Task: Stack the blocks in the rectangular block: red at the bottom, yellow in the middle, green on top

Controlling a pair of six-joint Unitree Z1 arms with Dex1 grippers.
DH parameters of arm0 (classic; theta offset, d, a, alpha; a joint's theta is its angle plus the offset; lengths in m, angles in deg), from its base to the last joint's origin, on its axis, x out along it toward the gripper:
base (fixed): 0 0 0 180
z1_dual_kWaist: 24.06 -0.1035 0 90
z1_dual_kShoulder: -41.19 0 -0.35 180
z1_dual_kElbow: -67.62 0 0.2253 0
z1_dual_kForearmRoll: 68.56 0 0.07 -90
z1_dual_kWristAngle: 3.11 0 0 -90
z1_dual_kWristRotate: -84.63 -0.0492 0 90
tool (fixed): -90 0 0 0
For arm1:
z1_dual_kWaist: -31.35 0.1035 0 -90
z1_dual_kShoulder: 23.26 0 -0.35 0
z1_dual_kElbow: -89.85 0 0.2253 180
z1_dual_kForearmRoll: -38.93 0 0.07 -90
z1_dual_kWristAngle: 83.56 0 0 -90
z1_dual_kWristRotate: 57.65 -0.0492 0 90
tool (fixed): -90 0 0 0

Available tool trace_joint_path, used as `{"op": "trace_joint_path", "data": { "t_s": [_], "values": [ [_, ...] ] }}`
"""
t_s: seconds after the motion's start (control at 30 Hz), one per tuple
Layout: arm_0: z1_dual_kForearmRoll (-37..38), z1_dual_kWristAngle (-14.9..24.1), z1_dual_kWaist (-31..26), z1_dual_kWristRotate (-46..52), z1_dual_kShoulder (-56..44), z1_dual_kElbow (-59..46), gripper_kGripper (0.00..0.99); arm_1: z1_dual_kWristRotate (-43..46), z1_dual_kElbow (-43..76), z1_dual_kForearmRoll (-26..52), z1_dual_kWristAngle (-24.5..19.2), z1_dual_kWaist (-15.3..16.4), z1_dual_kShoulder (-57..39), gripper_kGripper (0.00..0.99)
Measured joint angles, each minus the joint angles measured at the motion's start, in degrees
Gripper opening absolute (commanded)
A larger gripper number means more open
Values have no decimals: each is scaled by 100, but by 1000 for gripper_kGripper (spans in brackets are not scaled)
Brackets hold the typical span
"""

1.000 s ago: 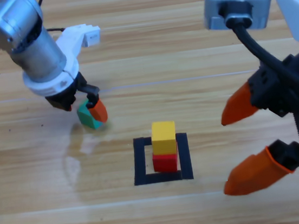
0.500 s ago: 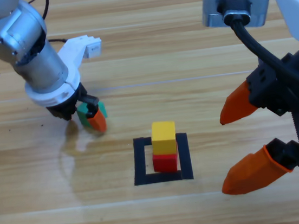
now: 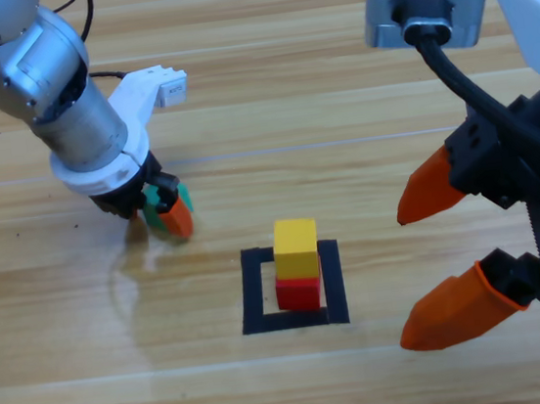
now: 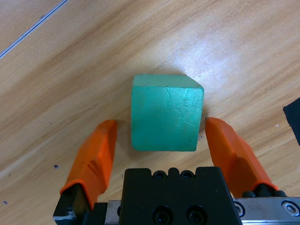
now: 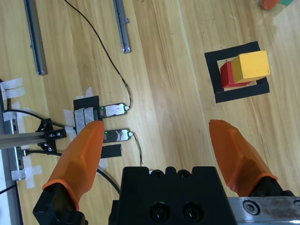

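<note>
The green cube (image 4: 166, 112) rests on the wood between the jaws of my left gripper (image 4: 161, 124), which is open, with a small gap on either side of the cube. From above, the left gripper (image 3: 160, 213) is left of the tape outline, and only a bit of the green cube (image 3: 158, 198) shows. The yellow cube (image 3: 295, 246) sits on the red cube (image 3: 299, 294) inside the black rectangular block (image 3: 254, 293). My right gripper (image 3: 443, 250) hangs open at the right, apart from the stack. The right wrist view shows the yellow cube (image 5: 251, 65) on the red cube (image 5: 227, 75).
A corner of the black tape (image 4: 293, 115) shows at the right edge of the left wrist view. In the right wrist view, thin cables (image 5: 108, 61), metal rails (image 5: 35, 37) and taped-down devices (image 5: 101, 112) lie left of the stack.
My left gripper has come down and shifted slightly right, so its jaws now stand on either side of the green cube, which it hides more. The right arm and the stack have not moved.
</note>
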Motion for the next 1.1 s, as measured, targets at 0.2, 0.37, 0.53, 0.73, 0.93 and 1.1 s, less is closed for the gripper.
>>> {"op": "trace_joint_path", "data": {
  "t_s": [0.2,0.37,0.53,0.73,0.93,1.1],
  "values": [
    [17,42,15,1,0,0,821,-6,0,0,0,0,0,990],
    [84,42,21,1,0,0,824,-6,0,0,0,0,0,990],
    [125,42,60,1,0,0,824,-6,0,0,0,0,0,990],
    [143,42,129,1,0,0,588,-6,0,0,0,0,0,990],
    [157,42,138,1,0,0,253,-6,0,1,4,0,0,990],
    [163,92,142,133,-44,-67,87,-6,0,1,5,0,0,990]
  ]
}}
